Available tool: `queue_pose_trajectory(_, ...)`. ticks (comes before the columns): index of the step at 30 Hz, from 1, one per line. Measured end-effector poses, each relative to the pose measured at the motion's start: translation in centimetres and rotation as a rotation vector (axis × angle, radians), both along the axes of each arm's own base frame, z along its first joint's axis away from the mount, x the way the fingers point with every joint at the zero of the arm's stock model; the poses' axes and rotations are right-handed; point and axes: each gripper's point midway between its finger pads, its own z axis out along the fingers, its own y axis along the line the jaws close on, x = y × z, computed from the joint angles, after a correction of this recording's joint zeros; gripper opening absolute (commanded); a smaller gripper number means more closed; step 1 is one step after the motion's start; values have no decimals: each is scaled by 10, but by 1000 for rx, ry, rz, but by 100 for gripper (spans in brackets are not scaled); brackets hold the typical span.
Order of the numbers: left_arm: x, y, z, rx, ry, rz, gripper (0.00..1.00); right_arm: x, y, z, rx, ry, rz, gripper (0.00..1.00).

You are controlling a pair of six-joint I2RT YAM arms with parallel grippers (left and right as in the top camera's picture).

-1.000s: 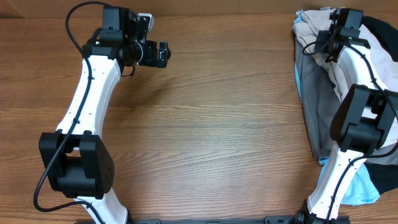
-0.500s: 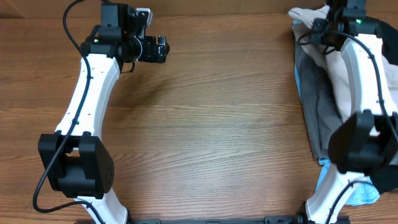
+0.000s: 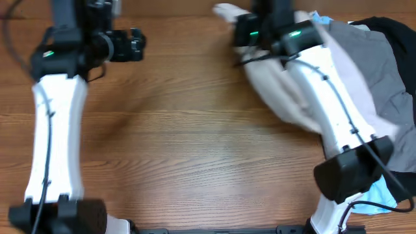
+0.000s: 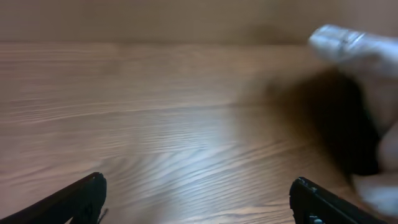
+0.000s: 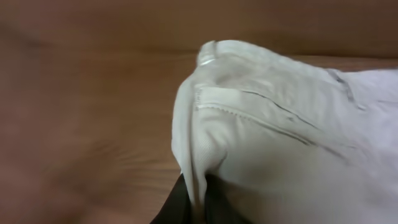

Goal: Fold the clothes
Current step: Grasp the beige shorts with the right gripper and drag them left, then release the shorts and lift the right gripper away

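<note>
Beige shorts (image 3: pixel 273 94) blurred, masking right gripper (image 5: pixel 196 208)

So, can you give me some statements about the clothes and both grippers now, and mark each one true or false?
1. The right gripper pinches the shorts. True.
2. The left gripper holds a garment. False: it is open and empty above the table.
3. The shorts lie neatly folded. False: they are bunched and unfolded.
4. A grey garment lies to the right of the shorts. True.
</note>
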Motion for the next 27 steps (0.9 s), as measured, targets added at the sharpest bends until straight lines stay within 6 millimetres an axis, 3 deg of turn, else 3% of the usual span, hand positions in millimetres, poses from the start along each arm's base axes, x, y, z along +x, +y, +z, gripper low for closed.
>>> queue_pose_trajectory(2,-14,22,18,12,-26,59,100,-15,47,6,52,-20,69,4)
queue_pose_trajectory(4,-22,37,25,17,-28,98,100,-26,93,7,110,-43,128,4)
queue_pose_trajectory(6,-27,49,24,18,-17,128,100,-35,130,-6,144,-34,181,4)
queue_pose_trajectory(7,-28,53,23,19,-11,139,100,-39,143,-14,150,-23,200,9)
queue_pose_trajectory(8,-29,58,20,21,-2,153,100,-46,161,-29,155,-2,224,23)
queue_pose_trajectory(9,-29,60,20,20,2,158,100,-49,171,-36,160,5,240,61)
queue_pose_trajectory(10,-30,63,19,21,4,166,100,-57,186,-49,161,23,262,90)
queue_pose_trajectory(11,-30,64,19,22,5,169,100,-64,197,-57,158,39,275,100)
queue_pose_trajectory(14,-31,64,18,22,11,169,100,-84,212,-64,145,67,312,100)
queue_pose_trajectory(17,-33,65,16,28,22,176,100,-88,195,-66,107,127,289,100)
queue_pose_trajectory(20,-34,67,14,35,30,184,100,-77,154,-62,71,182,221,100)
queue_pose_trajectory(22,-35,67,13,35,37,184,100,-57,85,-51,22,231,106,100)
queue_pose_trajectory(25,-40,60,8,26,70,165,100,-50,10,-53,-57,313,-14,100)
queue_pose_trajectory(27,-46,47,1,24,105,122,100,-58,-29,-66,-122,410,-70,100)
